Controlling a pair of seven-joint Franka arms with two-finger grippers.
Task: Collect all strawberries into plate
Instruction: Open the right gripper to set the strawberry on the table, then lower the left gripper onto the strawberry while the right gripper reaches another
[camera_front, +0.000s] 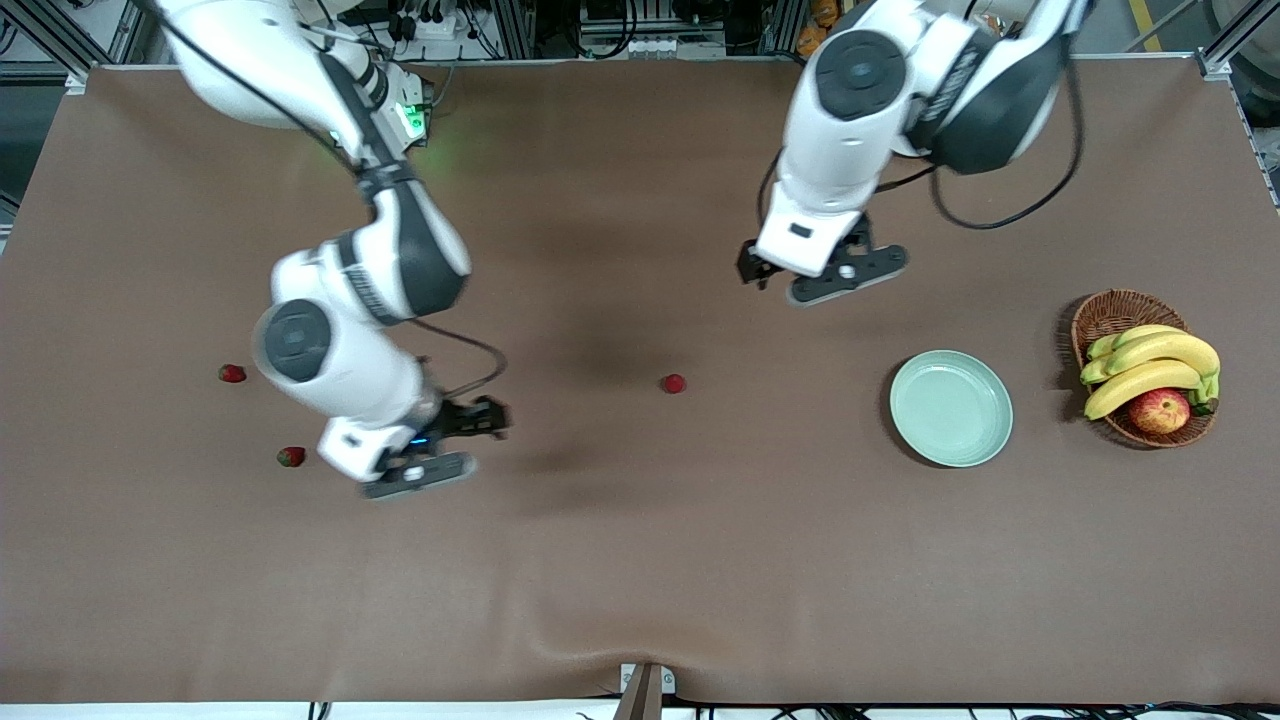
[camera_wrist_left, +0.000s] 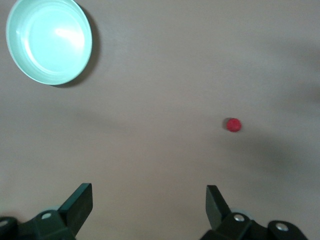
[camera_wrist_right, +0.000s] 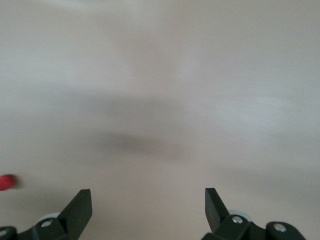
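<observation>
Front view, starting from the lower part of the frame: the brown desk (camera_front: 640, 580) lies bare along its near edge. At lower left sits one strawberry (camera_front: 291, 457), just beside the right gripper (camera_front: 440, 445), which hangs high over the desk with its fingers spread apart and nothing between them. A second strawberry (camera_front: 232, 374) lies a little higher in the frame, farther toward the right arm's end of the desk. Near the middle of the frame rests a third strawberry (camera_front: 674, 384), well apart from the other two. At centre right is the mint-green plate (camera_front: 951, 408), with no berry on it, and beside it at the right edge stands a wicker basket (camera_front: 1108, 318) holding bananas (camera_front: 1150, 365) and an apple (camera_front: 1160, 411). Higher in the frame, the left gripper (camera_front: 822, 272) hovers over bare desk between the middle strawberry and the plate, fingers (camera_wrist_left: 80, 202) apart and holding nothing.

Only the left wrist view shows the plate (camera_wrist_left: 49, 40) in its upper left corner and the middle strawberry (camera_wrist_left: 233, 125) at centre right together. The right wrist view shows blurred desk and a red berry (camera_wrist_right: 6, 182) at its left edge; which strawberry this is cannot be told. The basket appears in the front view alone.
</observation>
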